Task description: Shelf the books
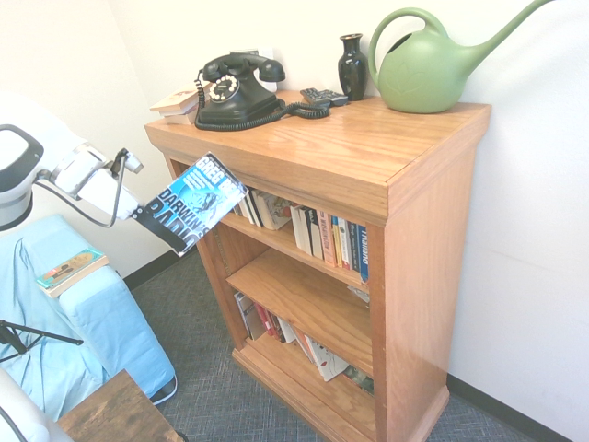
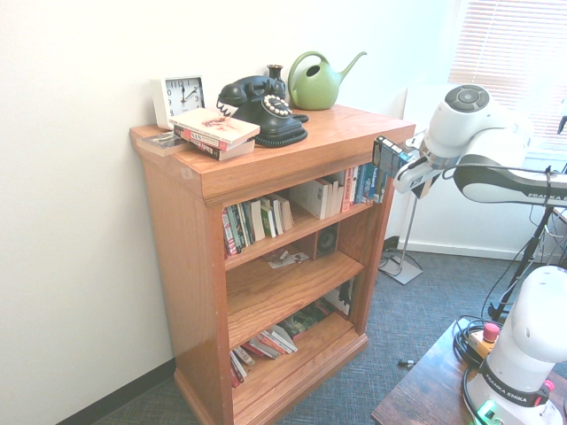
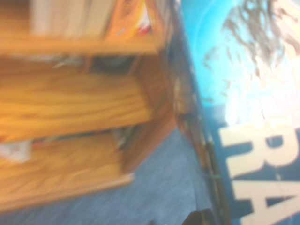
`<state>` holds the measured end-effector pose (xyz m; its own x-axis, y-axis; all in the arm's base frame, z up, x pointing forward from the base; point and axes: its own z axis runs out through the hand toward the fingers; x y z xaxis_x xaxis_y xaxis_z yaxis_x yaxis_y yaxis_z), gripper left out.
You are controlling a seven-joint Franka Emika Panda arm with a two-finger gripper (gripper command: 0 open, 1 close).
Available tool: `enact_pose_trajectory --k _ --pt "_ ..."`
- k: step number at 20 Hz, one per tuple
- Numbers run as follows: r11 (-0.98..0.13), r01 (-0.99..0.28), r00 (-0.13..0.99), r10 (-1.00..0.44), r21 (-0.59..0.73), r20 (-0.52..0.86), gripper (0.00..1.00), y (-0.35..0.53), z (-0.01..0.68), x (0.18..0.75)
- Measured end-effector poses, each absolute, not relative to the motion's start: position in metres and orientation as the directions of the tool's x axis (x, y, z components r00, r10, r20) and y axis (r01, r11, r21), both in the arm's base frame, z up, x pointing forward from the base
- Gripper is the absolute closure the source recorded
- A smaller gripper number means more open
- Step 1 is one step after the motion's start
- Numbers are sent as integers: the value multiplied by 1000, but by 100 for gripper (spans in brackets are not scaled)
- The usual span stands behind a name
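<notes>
The book, a thick paperback with a blue-teal and black cover and white lettering, hangs tilted in the air. It is just in front of the shelf's top tier, at the corner nearest the arm. My gripper is shut on the book's lower end. In the second exterior view the book shows edge-on beside the shelf's front corner, with the gripper right behind it. The right side of the wrist view is filled by the book's cover, with the shelf's blurred tiers at the left.
A black telephone, a dark vase, a green watering can, a clock and stacked books stand on the top. Rows of books fill the upper tier. A blue-draped seat holding a thin book stands below the arm.
</notes>
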<state>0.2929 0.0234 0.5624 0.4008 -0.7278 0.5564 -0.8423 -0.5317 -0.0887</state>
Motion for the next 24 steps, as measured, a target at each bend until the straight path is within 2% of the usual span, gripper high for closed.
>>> enact_pose_trajectory --k 9,15,24 --pt "-585 -799 492 -769 -140 408 100 36 474 326" --pt "-597 -782 502 -775 -182 384 100 32 425 380" --pt "-631 -736 511 -756 -246 410 100 43 414 425"
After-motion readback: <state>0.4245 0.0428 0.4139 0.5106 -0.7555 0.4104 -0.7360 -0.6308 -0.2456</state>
